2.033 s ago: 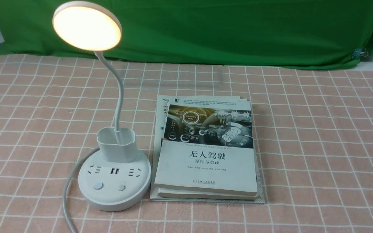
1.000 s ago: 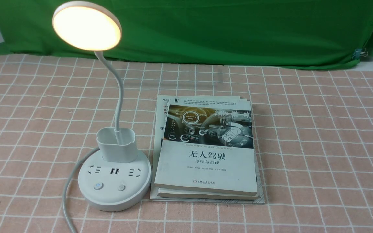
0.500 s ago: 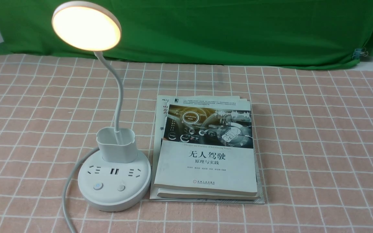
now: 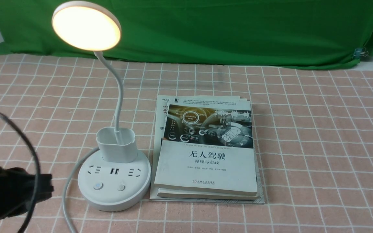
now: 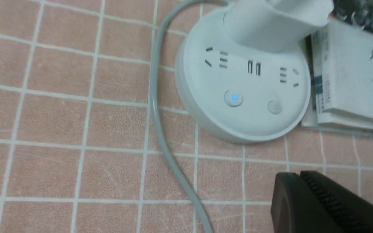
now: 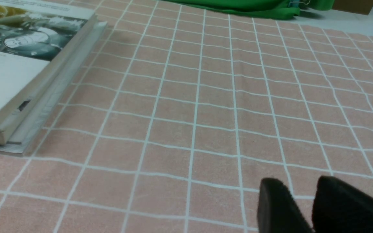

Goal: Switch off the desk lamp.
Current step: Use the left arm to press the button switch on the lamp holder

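Near the left edge of the table, the desk lamp glows beside the books, and the left gripper, pinched closed on nothing, might miss the small button if it comes down crooked, while the right gripper has its fingers apart.

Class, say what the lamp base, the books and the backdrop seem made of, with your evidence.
Lamp base: probably matte plastic, smooth and evenly white with moulded sockets.
Books: paper; page edges show, and the cover looks smooth.
Backdrop: likely dull woven cloth, since it hangs in soft folds.
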{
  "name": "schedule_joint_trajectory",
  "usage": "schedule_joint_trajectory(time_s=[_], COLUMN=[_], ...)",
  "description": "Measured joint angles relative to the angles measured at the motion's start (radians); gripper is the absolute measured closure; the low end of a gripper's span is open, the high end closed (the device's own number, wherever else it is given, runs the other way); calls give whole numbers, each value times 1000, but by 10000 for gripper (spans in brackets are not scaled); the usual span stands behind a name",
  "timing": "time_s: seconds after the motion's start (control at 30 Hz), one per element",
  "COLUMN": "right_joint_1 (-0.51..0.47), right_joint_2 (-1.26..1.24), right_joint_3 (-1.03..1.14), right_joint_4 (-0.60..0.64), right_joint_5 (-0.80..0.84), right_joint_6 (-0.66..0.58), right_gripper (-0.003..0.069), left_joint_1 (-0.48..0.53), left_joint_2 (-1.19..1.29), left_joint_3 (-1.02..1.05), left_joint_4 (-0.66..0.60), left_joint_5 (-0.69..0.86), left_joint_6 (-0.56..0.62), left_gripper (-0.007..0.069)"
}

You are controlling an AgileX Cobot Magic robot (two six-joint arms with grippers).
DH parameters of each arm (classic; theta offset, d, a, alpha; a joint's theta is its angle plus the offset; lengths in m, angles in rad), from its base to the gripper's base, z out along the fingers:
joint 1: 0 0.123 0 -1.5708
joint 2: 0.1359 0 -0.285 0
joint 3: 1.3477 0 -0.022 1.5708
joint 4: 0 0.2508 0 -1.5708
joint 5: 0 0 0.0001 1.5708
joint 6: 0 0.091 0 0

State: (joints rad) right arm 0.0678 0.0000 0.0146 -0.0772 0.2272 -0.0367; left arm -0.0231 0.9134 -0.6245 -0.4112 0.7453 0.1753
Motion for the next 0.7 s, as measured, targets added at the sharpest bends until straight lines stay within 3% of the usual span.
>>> schedule_joint_trajectory(time_s=[0.43,0.7], right_joint_1=[0,0], right_joint_2=[0,0], right_joint_3=[0,0], right_joint_4=[0,0], right_joint_5=[0,0], right_joint_6=[0,0], right_gripper=[419,419], left_joint_1=[-327,-348], left_joint_2=[429,550], left_joint_3=[-209,-330], left_joint_4=[233,264], left_joint_5=[137,113], left_joint_6=[-84,-110], left_gripper=[621,621])
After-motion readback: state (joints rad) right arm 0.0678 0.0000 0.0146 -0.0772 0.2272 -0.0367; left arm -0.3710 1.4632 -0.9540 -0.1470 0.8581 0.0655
